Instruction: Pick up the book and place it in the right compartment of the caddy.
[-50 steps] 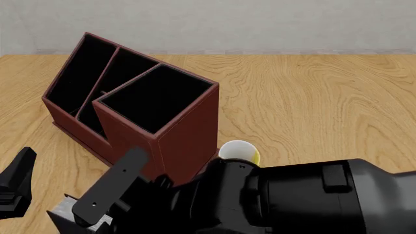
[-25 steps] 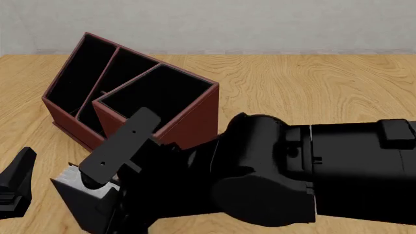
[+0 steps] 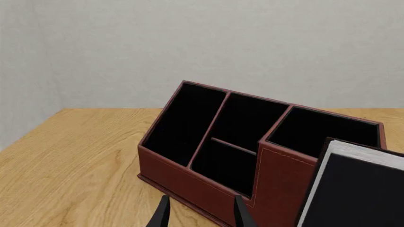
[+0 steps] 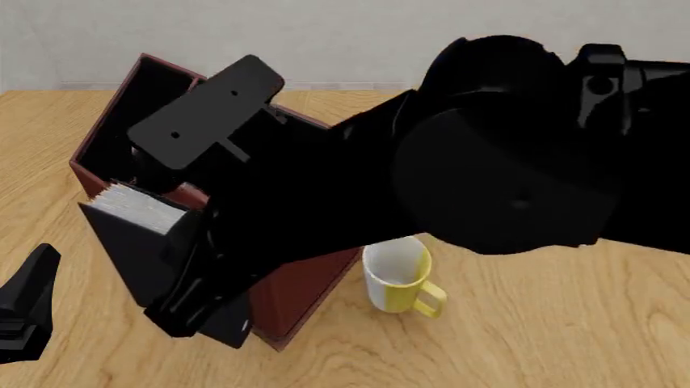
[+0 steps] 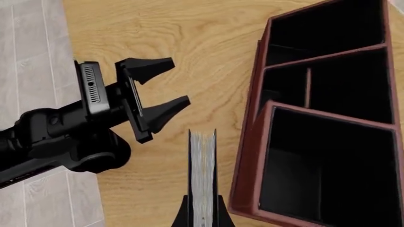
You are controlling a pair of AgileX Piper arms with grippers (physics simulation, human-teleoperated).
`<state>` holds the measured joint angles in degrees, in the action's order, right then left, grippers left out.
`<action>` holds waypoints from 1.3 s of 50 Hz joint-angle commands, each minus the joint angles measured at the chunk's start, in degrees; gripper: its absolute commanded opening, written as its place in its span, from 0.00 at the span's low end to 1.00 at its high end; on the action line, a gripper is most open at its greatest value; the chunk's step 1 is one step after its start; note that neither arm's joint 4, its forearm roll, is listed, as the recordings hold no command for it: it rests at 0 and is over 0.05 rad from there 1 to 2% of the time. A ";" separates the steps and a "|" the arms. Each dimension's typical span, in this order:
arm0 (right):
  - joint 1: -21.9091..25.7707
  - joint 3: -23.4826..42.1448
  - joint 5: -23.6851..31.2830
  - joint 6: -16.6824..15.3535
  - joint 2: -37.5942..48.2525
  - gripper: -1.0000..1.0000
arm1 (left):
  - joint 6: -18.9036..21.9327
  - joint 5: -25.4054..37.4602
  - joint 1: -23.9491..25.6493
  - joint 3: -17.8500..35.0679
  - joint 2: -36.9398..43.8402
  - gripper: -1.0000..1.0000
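Note:
My right gripper [image 5: 202,215] is shut on the book [image 4: 138,242], a thick black hardcover with greyish-white page edges [image 5: 203,172]. It holds the book upright and lifted, just in front of the caddy [image 4: 106,137], a dark reddish-brown box with black lining. The right compartment [image 5: 328,165] is the wide square section. In the right wrist view it lies open beside the book, and in the front view the arm hides most of it. The left wrist view shows the book [image 3: 356,189] next to the caddy's [image 3: 208,187] front wall. My left gripper [image 5: 179,81] hangs open and empty, off to the left.
A white-and-yellow mug [image 4: 397,275] stands on the wooden table [image 4: 561,323] just right of the caddy's near corner. The two narrow slots [image 3: 189,123] lie left of the square section. My right arm [image 4: 506,153] spans most of the front view.
The right arm has risen and carried the book up from near the table's front edge to the height of the caddy's front wall, uncovering the mug. The left gripper has stayed put.

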<state>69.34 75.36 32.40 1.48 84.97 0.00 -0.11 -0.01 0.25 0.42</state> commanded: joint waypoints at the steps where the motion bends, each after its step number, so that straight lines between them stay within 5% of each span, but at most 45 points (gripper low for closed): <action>1: -1.22 5.22 3.89 0.23 -0.79 0.00 | 0.00 0.00 0.00 0.00 0.00 1.00; 14: -2.51 13.52 9.73 -0.76 -0.97 0.00 | 0.01 0.00 0.00 0.00 0.00 1.00; 26: -3.28 22.79 15.13 1.51 -0.01 0.00 | -0.01 0.00 0.00 0.00 0.01 1.00; 52: -9.97 43.98 27.20 -2.44 6.06 0.00 | 0.00 0.00 0.00 0.00 0.00 1.00; 65: -14.00 61.96 36.73 -1.96 14.67 0.00 | 0.02 0.00 0.00 0.00 0.00 1.00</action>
<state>58.02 124.63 62.83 -1.67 94.48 0.00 -0.11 -0.01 0.25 0.42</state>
